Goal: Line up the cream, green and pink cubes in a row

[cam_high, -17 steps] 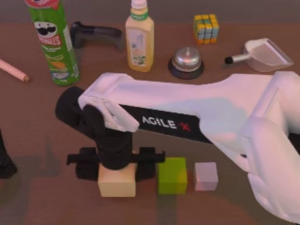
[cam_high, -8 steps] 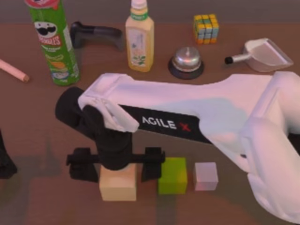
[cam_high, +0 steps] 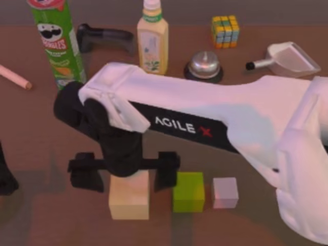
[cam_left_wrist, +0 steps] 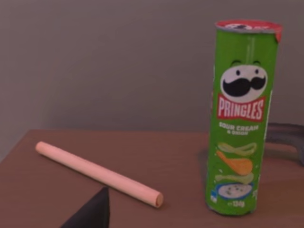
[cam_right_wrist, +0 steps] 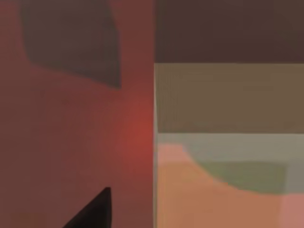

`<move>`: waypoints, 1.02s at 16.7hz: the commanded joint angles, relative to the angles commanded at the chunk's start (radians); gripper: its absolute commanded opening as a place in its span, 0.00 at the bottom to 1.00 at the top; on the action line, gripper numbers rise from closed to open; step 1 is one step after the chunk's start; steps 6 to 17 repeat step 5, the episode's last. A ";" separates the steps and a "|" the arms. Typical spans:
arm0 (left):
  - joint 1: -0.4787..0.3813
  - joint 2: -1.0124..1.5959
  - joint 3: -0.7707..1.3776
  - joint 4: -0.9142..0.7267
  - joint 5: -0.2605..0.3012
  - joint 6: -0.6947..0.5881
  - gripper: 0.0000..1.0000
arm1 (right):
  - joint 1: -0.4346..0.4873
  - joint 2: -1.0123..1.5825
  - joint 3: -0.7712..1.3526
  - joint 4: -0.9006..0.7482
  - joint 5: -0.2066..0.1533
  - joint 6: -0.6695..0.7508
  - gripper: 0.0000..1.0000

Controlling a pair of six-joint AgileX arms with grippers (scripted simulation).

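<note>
Brown table (cam_high: 41, 128) with cream cube (cam_high: 129, 197), green cube (cam_high: 188, 191) and pink cube (cam_high: 225, 192) side by side near front edge, already in a row. Right gripper (cam_high: 124, 171) just above cream cube, jaws spread wide, holding nothing. Left gripper (cam_high: 6, 177) parked at left edge. Looks almost done, only pulling away left

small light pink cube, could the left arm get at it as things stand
Probably not easily. The small light pink matte cube sits at the right end of the row; the left gripper is parked at the table's left edge, and the right arm's open gripper above the large pale cream cube lies between them.
</note>
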 joint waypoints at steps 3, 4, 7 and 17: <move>0.000 0.000 0.000 0.000 0.000 0.000 1.00 | 0.004 -0.017 0.087 -0.108 0.000 -0.002 1.00; 0.000 0.000 0.000 0.000 0.000 0.000 1.00 | 0.005 -0.022 0.103 -0.124 0.000 -0.003 1.00; 0.000 0.000 0.000 0.000 0.000 0.000 1.00 | 0.005 -0.024 0.108 -0.130 0.000 -0.003 1.00; 0.000 0.000 0.000 0.000 0.000 0.000 1.00 | 0.005 -0.024 0.108 -0.130 0.000 -0.003 1.00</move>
